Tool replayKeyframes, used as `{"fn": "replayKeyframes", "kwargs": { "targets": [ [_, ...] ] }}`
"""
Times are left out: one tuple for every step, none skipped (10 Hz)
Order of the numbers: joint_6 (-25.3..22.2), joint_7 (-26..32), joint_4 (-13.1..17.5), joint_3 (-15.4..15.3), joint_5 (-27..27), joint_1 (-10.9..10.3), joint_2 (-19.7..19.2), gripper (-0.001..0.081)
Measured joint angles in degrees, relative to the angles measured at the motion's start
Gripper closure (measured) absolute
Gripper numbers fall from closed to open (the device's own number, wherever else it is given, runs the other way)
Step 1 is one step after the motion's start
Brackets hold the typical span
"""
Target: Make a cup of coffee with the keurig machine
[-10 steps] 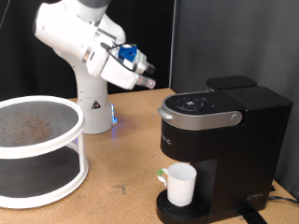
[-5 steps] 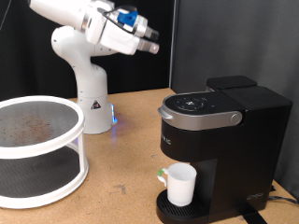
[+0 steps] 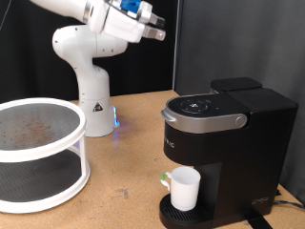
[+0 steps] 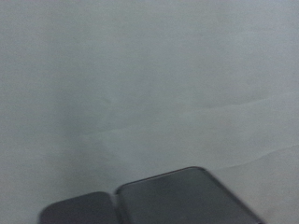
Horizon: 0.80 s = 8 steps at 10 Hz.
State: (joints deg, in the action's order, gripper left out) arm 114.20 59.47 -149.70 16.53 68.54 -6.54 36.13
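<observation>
The black keurig machine (image 3: 227,134) stands at the exterior view's right with its lid down. The small white cup (image 3: 183,189) stands upright on the machine's round drip base, under the spout. My gripper (image 3: 158,31) is high at the exterior view's top, well above the machine and towards the exterior view's left of it, touching nothing. In the wrist view the dark tops of the machine and its water tank meet along a thin seam in front of a blank grey surface. The cup does not show there.
A white two-tier round rack (image 3: 38,157) stands at the exterior view's left on the wooden table (image 3: 124,167). The arm's white base (image 3: 91,91), with a blue light, stands behind it. A black curtain hangs at the back.
The arm has swung up from near the machine's lid to the exterior view's top. The cup and the machine have not moved.
</observation>
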Motion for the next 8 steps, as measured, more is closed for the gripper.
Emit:
{"fn": "replayKeyframes", "kwargs": {
  "targets": [
    [3.3,-1.7,1.4,-2.4,-2.5,0.1,-0.1,-0.0001],
    [7.4,-4.9,2.8,-5.3,-4.8,0.3,-0.4,-0.0001],
    [10.6,-9.0,4.2,-7.9,-7.7,0.6,-0.9,-0.0001],
    [11.3,-13.9,6.0,-10.0,-12.0,1.1,-1.8,-0.0001],
    [8.6,-19.1,8.6,-11.4,-18.5,1.7,-3.3,-0.0001],
    [2.5,-25.2,12.2,-12.0,-24.1,2.1,-5.5,-0.0001],
    [-2.9,-28.8,16.6,-12.0,-27.1,2.7,-9.7,-0.0001],
    [-0.6,-27.1,16.0,-12.1,-25.7,2.5,-9.3,-0.0001]
  ]
}}
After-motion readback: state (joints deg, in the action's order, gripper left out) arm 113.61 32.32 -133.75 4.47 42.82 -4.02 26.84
